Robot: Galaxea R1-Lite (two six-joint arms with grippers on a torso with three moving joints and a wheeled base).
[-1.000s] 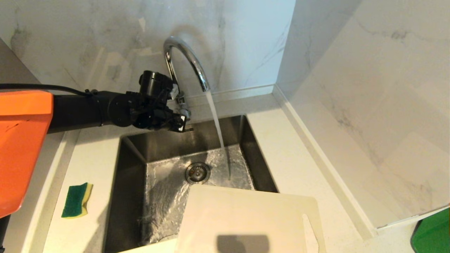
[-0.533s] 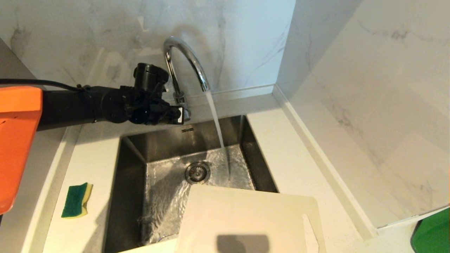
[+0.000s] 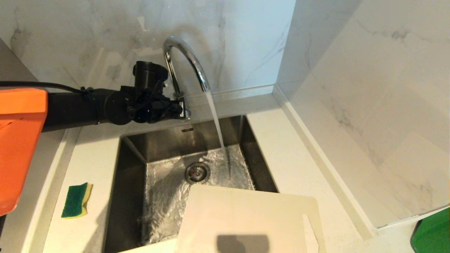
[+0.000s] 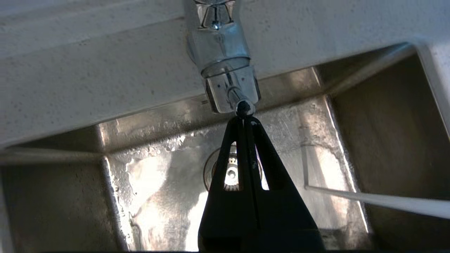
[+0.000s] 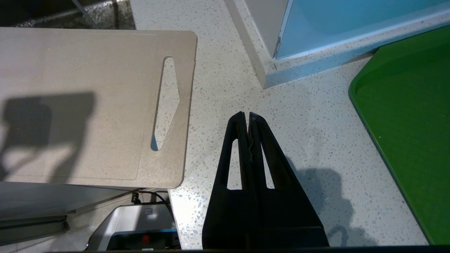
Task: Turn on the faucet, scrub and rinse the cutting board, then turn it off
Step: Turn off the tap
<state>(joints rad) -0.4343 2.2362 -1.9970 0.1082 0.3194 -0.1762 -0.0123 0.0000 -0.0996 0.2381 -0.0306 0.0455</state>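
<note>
Water streams from the chrome faucet (image 3: 186, 59) into the steel sink (image 3: 133, 158). My left gripper (image 3: 181, 109) is at the foot of the faucet stem, shut and empty. In the left wrist view its closed tips (image 4: 244, 120) touch the small round lever knob (image 4: 245, 108) under the faucet body (image 4: 225, 52). The cream cutting board (image 3: 246, 218) lies over the sink's near right corner, dry side up, slot handle to the right. My right gripper (image 5: 246, 116) hangs shut over the counter beside the cutting board (image 5: 88, 105).
A green-and-yellow sponge (image 3: 76, 200) lies on the counter left of the sink. A green tray (image 5: 411, 116) sits at the right, its corner (image 3: 432, 232) showing in the head view. Marble walls close off the back and right. The drain (image 3: 197, 172) is wet.
My left gripper has risen and drawn back from over the sink's rear edge to the lever knob at the faucet's base. Water keeps running. The board and sponge have not moved.
</note>
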